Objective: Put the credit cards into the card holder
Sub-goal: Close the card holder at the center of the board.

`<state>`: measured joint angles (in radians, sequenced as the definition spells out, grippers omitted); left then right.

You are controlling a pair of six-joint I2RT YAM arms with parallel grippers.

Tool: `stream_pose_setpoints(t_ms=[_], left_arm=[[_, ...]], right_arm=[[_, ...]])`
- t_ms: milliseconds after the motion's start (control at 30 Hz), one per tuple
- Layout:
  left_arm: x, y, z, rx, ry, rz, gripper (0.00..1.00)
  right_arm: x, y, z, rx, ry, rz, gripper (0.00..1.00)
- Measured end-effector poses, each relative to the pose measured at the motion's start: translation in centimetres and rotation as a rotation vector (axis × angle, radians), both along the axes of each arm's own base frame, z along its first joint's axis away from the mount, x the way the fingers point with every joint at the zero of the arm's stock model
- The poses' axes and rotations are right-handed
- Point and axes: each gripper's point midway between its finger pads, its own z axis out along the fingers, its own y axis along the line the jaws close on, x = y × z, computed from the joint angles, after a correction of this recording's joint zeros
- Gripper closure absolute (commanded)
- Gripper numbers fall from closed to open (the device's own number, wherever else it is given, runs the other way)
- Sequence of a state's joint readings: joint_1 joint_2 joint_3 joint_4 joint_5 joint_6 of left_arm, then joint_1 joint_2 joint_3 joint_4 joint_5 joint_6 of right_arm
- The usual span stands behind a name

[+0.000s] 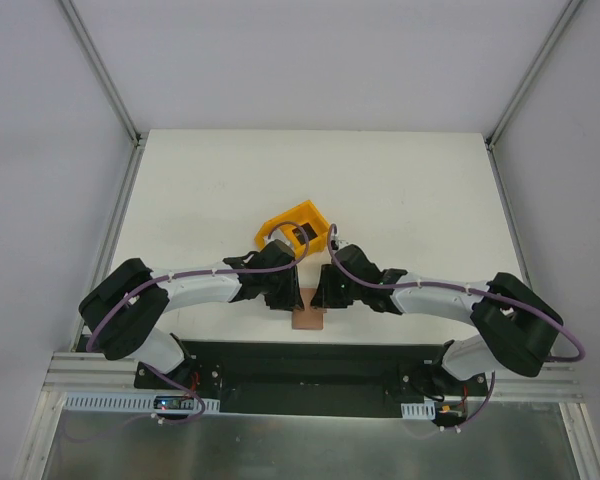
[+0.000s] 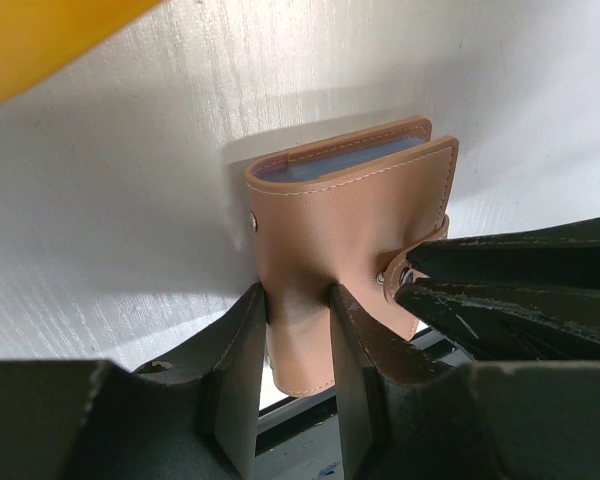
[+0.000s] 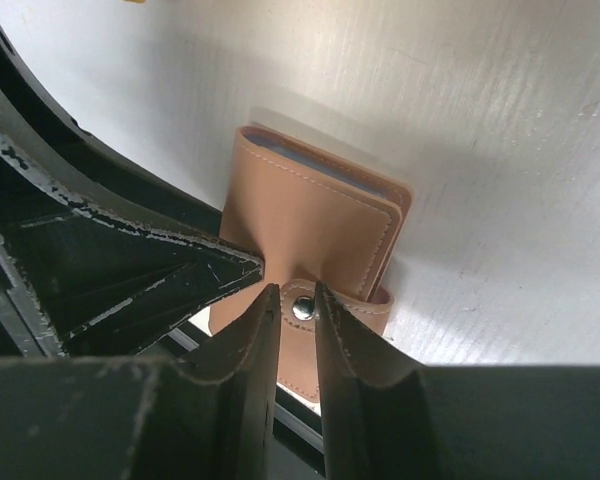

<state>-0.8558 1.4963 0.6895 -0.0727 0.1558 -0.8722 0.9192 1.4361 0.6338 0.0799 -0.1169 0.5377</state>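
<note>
The brown card holder (image 1: 308, 318) lies folded at the table's near edge, its near end stopping just short of the edge. Pale grey-blue credit cards (image 2: 332, 160) show as thin edges inside the fold, also seen in the right wrist view as credit cards (image 3: 315, 163). My left gripper (image 2: 298, 300) is shut on the holder's body (image 2: 345, 225), one finger on each side. My right gripper (image 3: 297, 295) is shut on the holder's tab clasp (image 3: 302, 310), the metal snap between its fingers. From above, the left gripper (image 1: 283, 293) and right gripper (image 1: 327, 290) meet over the holder.
A yellow plastic bin (image 1: 298, 228) stands just behind the two grippers, and its corner shows as the yellow bin (image 2: 40, 40) in the left wrist view. The black base plate (image 1: 310, 365) lies below the table's front edge. Grey walls enclose the white table (image 1: 400, 190).
</note>
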Motion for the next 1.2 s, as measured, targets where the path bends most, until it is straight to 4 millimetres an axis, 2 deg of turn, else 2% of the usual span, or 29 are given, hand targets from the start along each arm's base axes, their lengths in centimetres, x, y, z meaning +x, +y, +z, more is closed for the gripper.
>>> stream_pose_setpoints(t_ms=[367, 833, 933, 1133, 1200], left_arm=[[0.0, 0.0, 0.0, -0.001, 0.001, 0.002, 0.72], [-0.1, 0.0, 0.0, -0.023, -0.006, 0.015, 0.71], [-0.1, 0.0, 0.1, -0.024, -0.007, 0.015, 0.69], [-0.1, 0.0, 0.2, -0.031, -0.013, 0.013, 0.65], [-0.2, 0.0, 0.2, -0.033, -0.015, 0.012, 0.64]], right_arm=[[-0.5, 0.7, -0.1, -0.003, -0.010, 0.018, 0.79], [0.3, 0.6, 0.0, -0.021, -0.059, -0.037, 0.79], [0.6, 0.5, 0.6, -0.010, -0.080, -0.047, 0.78], [0.8, 0.1, 3.4, 0.047, -0.139, -0.070, 0.79], [0.9, -0.2, 3.7, 0.049, -0.144, -0.081, 0.79]])
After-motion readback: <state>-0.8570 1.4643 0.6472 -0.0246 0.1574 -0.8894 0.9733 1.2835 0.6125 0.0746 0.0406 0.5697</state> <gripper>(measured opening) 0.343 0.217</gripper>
